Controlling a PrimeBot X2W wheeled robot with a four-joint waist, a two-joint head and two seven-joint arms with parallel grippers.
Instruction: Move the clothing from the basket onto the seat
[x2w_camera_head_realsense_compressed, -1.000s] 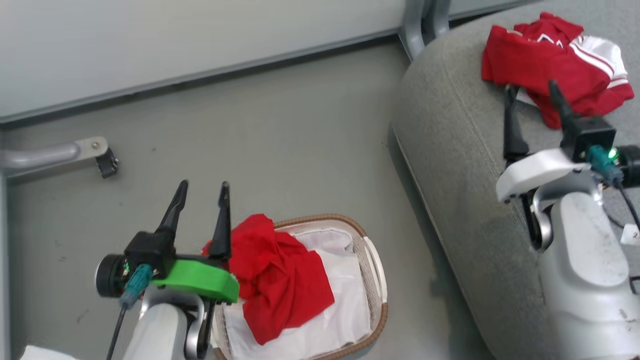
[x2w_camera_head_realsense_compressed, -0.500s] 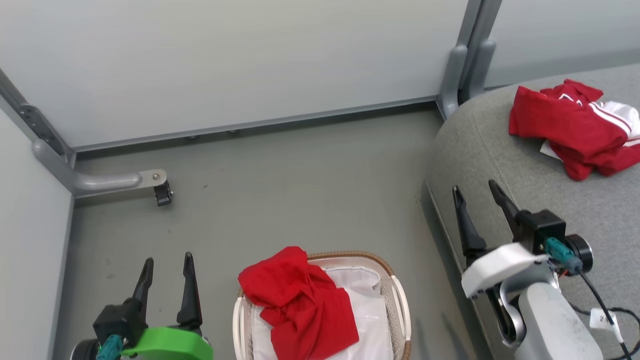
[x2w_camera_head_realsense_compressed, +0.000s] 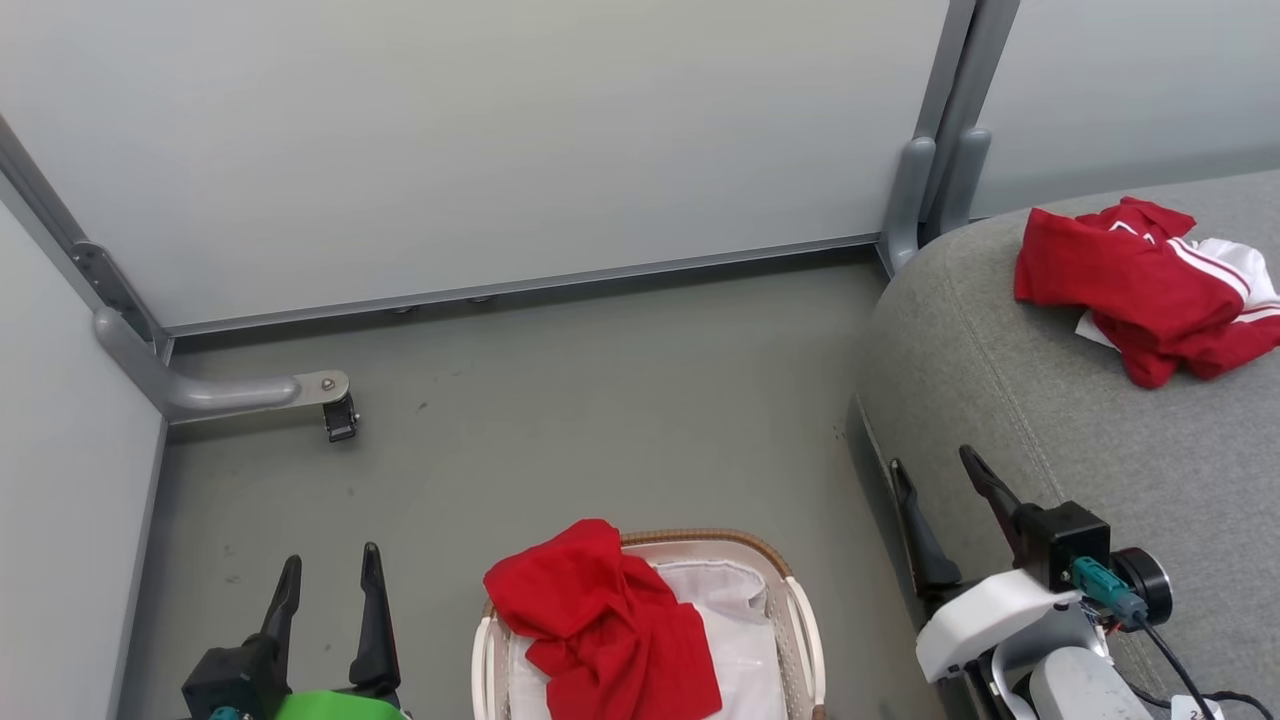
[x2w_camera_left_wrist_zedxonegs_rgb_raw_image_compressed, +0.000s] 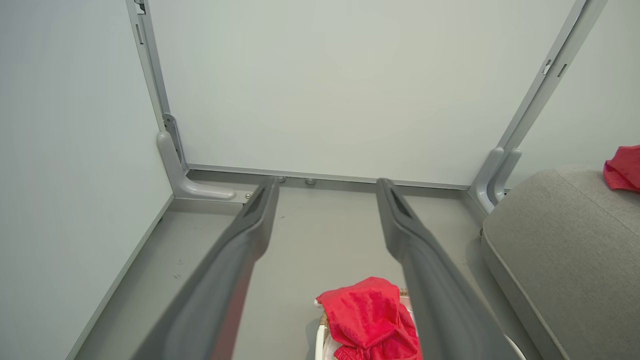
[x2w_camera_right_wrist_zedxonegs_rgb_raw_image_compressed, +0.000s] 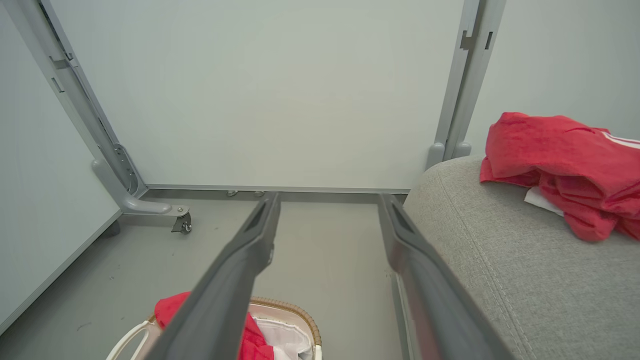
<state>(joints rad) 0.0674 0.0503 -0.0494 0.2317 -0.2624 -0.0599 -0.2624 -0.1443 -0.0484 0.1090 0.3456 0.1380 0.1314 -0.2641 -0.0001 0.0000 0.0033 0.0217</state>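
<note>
Both the left gripper (x2w_camera_head_realsense_compressed: 331, 555) and the right gripper (x2w_camera_head_realsense_compressed: 931, 458) have jaws apart and empty, and the plain red garment (x2w_camera_head_realsense_compressed: 600, 630) drapes over the rim of the basket (x2w_camera_head_realsense_compressed: 705, 536) at 11 o'clock, so a grasp may catch the white liner (x2w_camera_head_realsense_compressed: 742, 620) and drag the basket.

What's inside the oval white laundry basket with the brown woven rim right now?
A crumpled plain red garment lies on the white fabric liner, one fold draped over the rim. Anything beneath the garment is covered.

Right claw (x2w_camera_head_realsense_compressed: 930, 459) has withdrawn from the striped garment (x2w_camera_head_realsense_compressed: 1140, 285).
</note>
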